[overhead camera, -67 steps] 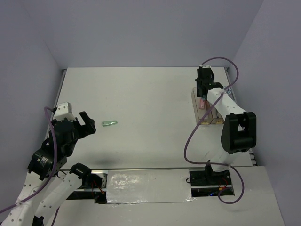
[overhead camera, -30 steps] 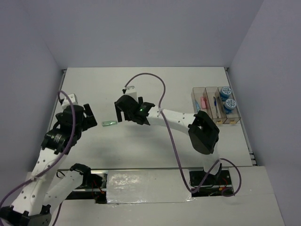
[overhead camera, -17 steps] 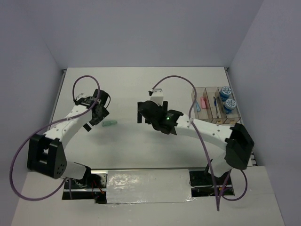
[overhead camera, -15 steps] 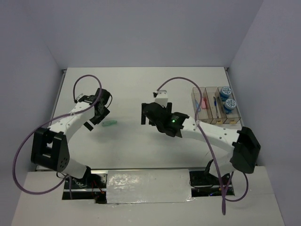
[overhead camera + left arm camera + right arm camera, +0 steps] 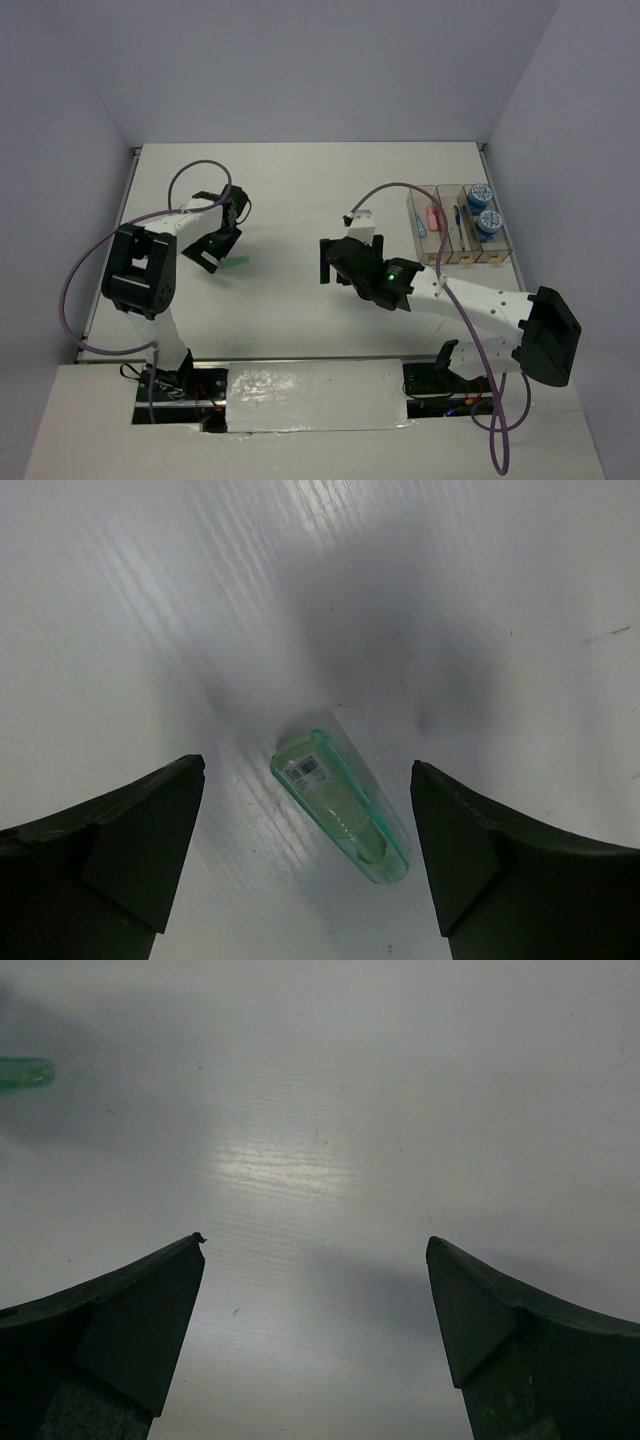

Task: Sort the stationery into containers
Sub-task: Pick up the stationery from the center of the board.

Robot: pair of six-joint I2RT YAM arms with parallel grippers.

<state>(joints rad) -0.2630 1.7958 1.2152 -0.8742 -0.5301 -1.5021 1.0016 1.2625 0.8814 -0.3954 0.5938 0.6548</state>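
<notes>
While your left arm reaches over the left side of the white worktop, your left hand hovers above a small green piece, fingers spread wide and empty. Seen from the left wrist camera, that piece is a clear green oblong with a small white barcode label at one end. It lies flat and slantwise on the worktop, in the gap between the two dark fingers, touching neither.

Your right hand hangs over the middle of the worktop, to the right of the green piece and well apart from it. Its fingers are also spread, with plain worktop showing between them. At the left edge of the right wrist view, near the top, one tip of the green piece just shows.

To the right, toward the far side, three narrow clear bins stand joined in a row. The left bin holds a pink piece. The middle bin holds a thin blue pen. The right bin holds two round blue-and-white rolls, one farther than the other. The green piece lies outside the bins, well to their left.

Both arms are white with black joints, and a purple cable loops along each. A green light glows on the right arm's wrist.
</notes>
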